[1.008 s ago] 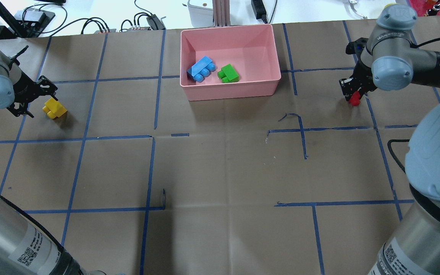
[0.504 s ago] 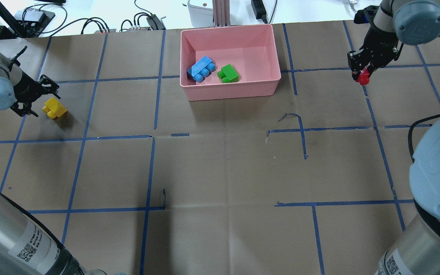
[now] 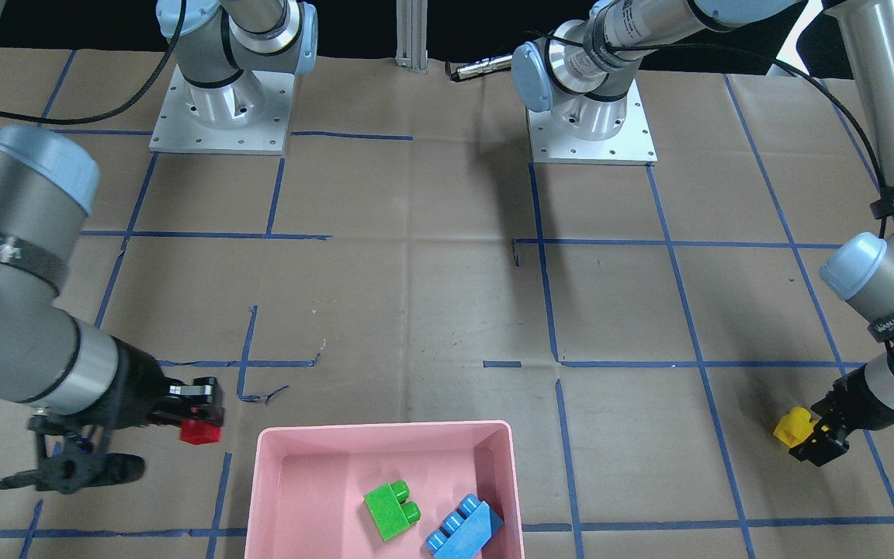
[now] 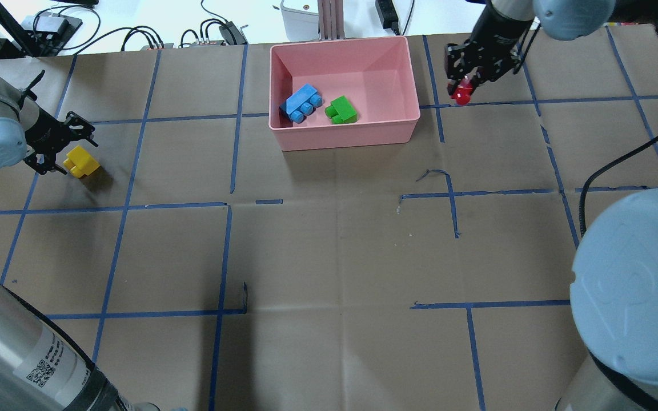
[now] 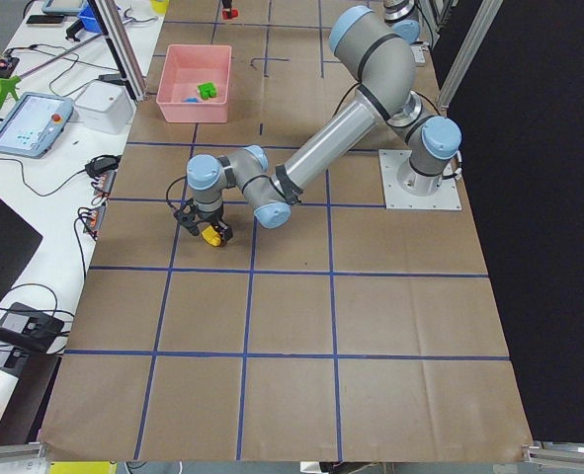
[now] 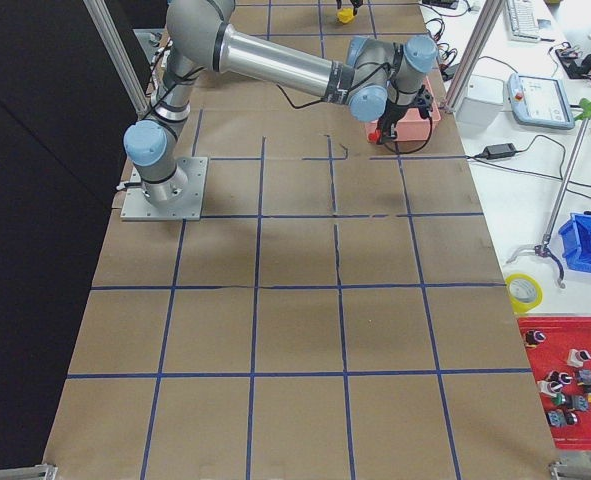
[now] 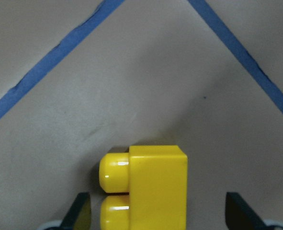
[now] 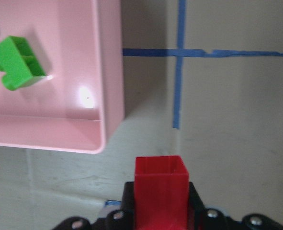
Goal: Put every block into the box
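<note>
The pink box (image 4: 345, 136) stands at the table's far middle and holds the light blue block (image 4: 301, 103) and the green block (image 4: 341, 109). My right gripper (image 4: 460, 85) is shut on the small red block (image 4: 464, 95) and holds it above the table just right of the box. The right wrist view shows the red block (image 8: 160, 187) between the fingers, beside the box wall (image 8: 110, 72). My left gripper (image 4: 69, 149) is open at the yellow block (image 4: 81, 161) on the table at the far left. The yellow block (image 7: 151, 191) lies between the fingers (image 7: 81, 213).
Blue tape lines grid the brown paper table. Cables and power units (image 4: 215, 31) lie beyond the far edge. The arm bases (image 3: 218, 101) stand at the robot's side. A tablet (image 5: 30, 123) and boxes sit on a side bench.
My right gripper has carried the red block up and left, from the right side of the table to beside the box. My left gripper has edged closer around the yellow block.
</note>
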You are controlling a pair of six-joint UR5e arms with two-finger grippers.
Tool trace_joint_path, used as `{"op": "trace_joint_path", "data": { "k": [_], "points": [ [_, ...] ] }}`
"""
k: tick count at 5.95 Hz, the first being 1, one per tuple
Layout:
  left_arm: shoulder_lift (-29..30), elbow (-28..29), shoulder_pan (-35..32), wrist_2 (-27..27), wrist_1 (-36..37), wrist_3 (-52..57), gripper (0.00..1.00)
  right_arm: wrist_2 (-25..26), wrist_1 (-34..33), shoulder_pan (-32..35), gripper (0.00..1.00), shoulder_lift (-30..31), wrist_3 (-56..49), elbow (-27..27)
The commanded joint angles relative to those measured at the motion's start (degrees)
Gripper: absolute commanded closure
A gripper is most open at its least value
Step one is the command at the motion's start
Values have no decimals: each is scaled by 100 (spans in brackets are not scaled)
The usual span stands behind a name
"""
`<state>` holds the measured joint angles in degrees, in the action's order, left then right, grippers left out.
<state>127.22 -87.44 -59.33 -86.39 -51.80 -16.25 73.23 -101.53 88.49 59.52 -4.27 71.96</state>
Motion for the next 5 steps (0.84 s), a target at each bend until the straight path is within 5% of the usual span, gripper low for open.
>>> {"op": "trace_joint_path", "data": {
  "k": [1, 2, 3, 4, 5],
  "points": [
    [13, -27, 9, -18, 21, 43, 2, -1296, -2086, 773, 98, -622, 672, -33],
    [13, -54, 18, -18, 21, 43, 5, -1842, -3064, 914, 98, -896, 804, -51],
    [13, -63, 18, -18, 21, 43, 16, -1969, -3170, 924, 97, -942, 796, -42],
    [13, -63, 18, -1, 21, 43, 27, -1935, -3145, 916, 70, -907, 744, -42],
    [13, -54, 35, -9, 21, 43, 39, -1848, -3119, 916, 1, -881, 552, -33]
  ]
}}
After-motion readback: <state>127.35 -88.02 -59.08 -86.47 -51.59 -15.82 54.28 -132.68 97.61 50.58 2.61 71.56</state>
